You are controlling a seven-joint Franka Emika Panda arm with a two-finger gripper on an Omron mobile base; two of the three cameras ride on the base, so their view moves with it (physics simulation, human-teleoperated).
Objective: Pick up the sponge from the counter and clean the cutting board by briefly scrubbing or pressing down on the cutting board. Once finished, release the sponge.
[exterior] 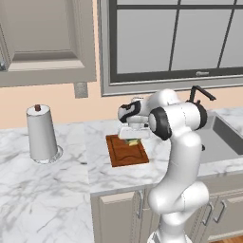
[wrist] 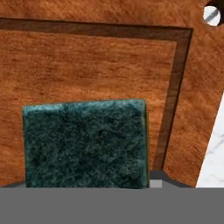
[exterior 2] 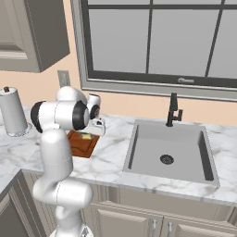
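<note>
Gripper (exterior: 134,138) low over the cutting board (exterior: 124,154); jaw state cannot be told.

In the hand view the fingertips are hidden, so grip on the sponge (wrist: 85,144) is unconfirmed. The sponge's dark green, coarse, fibrous top sits at lower centre, a thin yellow edge on its right, lying over the board's reddish-brown grained wood near a darker grooved corner. A small round hole marks the upper right corner. In the left base view the flat rectangular board lies at frame centre on the counter (exterior: 47,199), white grey-veined marble, with a cylindrical paper towel roll (exterior: 42,133) at left.

Rough fibrous green sponge (wrist: 83,144) on matt grained wooden cutting board (wrist: 96,65).
</note>
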